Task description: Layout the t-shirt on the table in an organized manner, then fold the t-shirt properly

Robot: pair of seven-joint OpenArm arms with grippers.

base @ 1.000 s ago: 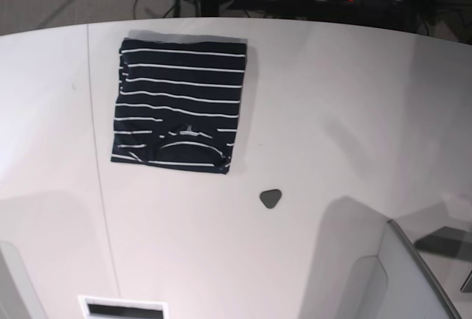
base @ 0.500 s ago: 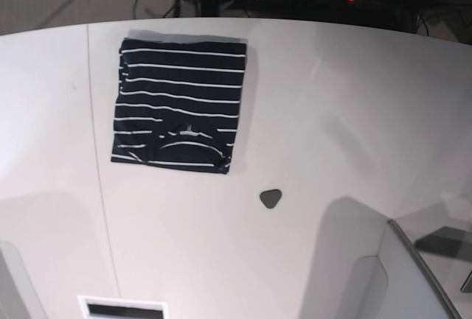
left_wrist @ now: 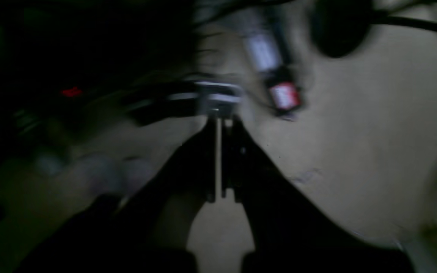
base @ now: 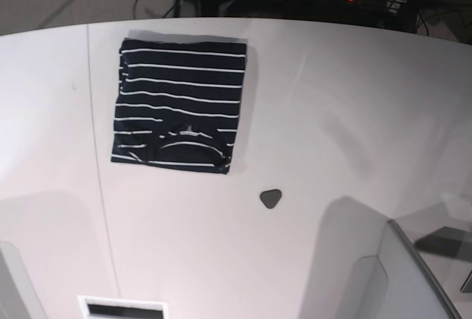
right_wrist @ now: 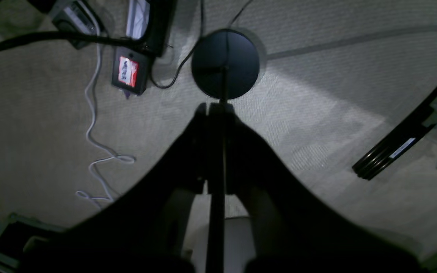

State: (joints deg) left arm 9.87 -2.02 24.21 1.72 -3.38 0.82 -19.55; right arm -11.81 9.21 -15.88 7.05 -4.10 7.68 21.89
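The t-shirt (base: 179,105) lay folded into a neat, roughly square packet on the tabletop (base: 339,113), toward ten o'clock in the base view, just right of the thin dark seam line (base: 99,164) that ran across the white surface. Its white stripes ran side to side, and the neckline sat at the packet's near edge, facing six o'clock. A small dark grey rounded-triangle piece (base: 271,199) rested on the tabletop at about five o'clock from the shirt, apart from it. Neither arm touched the garment, and only bits of the hands showed at the top edge of the base view.

The left hand (left_wrist: 218,125) appeared in its own wrist view, which was dark and blurred: its two dark fingers (left_wrist: 199,159) stood pressed nearly together with just a thin bright slit between them, and nothing was held. Beyond it, a blurred box with a red-and-white label (left_wrist: 285,96) showed toward one o'clock.

The right hand (right_wrist: 218,110) was likewise closed up tight, its fingers (right_wrist: 199,151) meeting along a narrow line, empty. It pointed at carpeted floor (right_wrist: 317,113), where a round black disc (right_wrist: 225,63) lay at twelve o'clock, a labelled black box (right_wrist: 129,74) at eleven o'clock, and a white cable (right_wrist: 95,125) trailed toward nine o'clock.
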